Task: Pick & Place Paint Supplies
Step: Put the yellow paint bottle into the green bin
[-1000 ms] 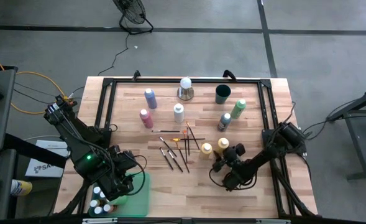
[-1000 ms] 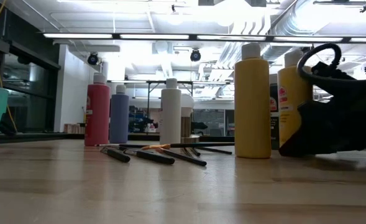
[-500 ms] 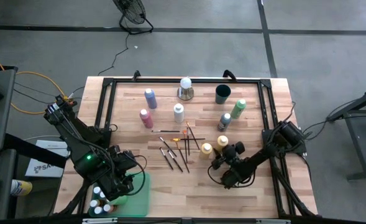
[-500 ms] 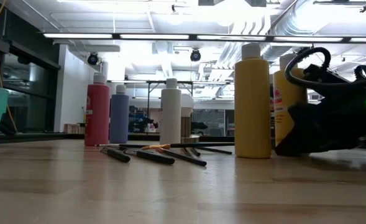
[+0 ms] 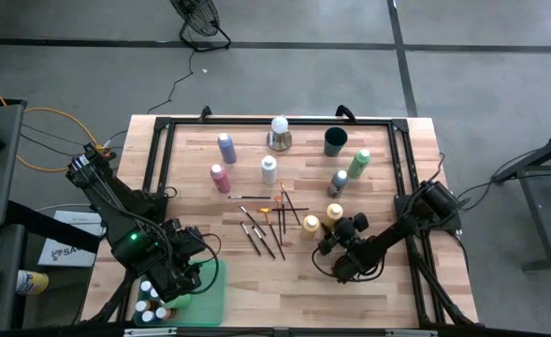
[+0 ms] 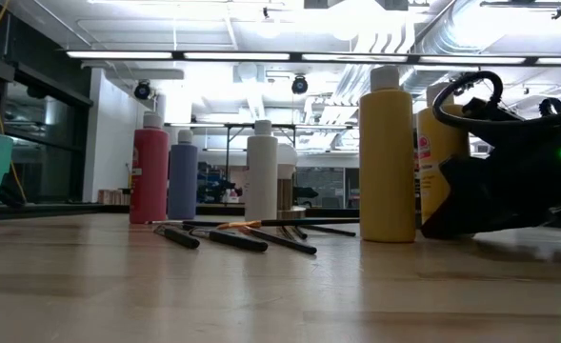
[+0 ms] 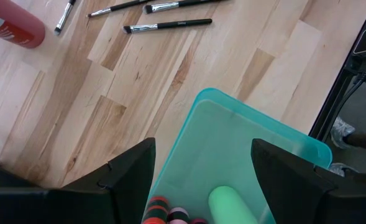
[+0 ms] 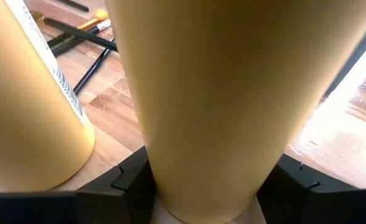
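A robot with two arms works at a wooden surface [image 5: 387,168] strewn with paint bottles and brushes [image 5: 266,225]. The right tool [image 5: 333,236] sits low with its fingers either side of a yellow bottle [image 8: 232,87], touching it; a second yellow bottle [image 8: 27,106] stands just beside. The grasp looks under way, the bottle not yet lifted. Next comes a firm squeeze, then a lift toward the teal bin [image 7: 245,149], where the left tool [image 7: 201,180] hovers open and empty.

Wooden table [image 5: 387,150]: upright paint bottles [image 5: 269,169], loose brushes [image 5: 268,225] mid-table, dark green cup [image 5: 336,141], white ball on metal base [image 5: 279,132], teal bin [image 5: 200,298] at near-left edge.
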Robot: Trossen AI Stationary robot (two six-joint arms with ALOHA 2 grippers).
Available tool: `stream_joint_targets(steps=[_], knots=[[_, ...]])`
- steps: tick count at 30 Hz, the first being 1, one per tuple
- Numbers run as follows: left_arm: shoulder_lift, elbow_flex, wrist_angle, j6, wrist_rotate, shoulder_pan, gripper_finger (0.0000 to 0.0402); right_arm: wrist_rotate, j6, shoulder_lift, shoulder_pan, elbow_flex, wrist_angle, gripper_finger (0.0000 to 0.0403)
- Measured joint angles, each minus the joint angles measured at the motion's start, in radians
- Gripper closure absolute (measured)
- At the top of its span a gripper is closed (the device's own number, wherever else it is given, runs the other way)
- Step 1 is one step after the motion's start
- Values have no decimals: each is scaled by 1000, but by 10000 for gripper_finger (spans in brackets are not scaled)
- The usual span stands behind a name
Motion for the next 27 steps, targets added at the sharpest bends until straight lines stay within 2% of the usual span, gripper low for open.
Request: stream_joint_targets(steps=[10, 18, 23, 27], knots=[[0, 0, 0, 0, 0, 0, 145, -23, -129, -63, 1, -1, 0, 195], [0, 0, 0, 0, 0, 0, 145, -3, -130, -67, 1, 1, -5, 195], [0, 0, 0, 0, 0, 0, 145, 3, -129, -69, 2, 45, -100, 195], [0, 0, 0, 0, 0, 0, 145, 23, -144, -126, 6, 92, -204, 195]])
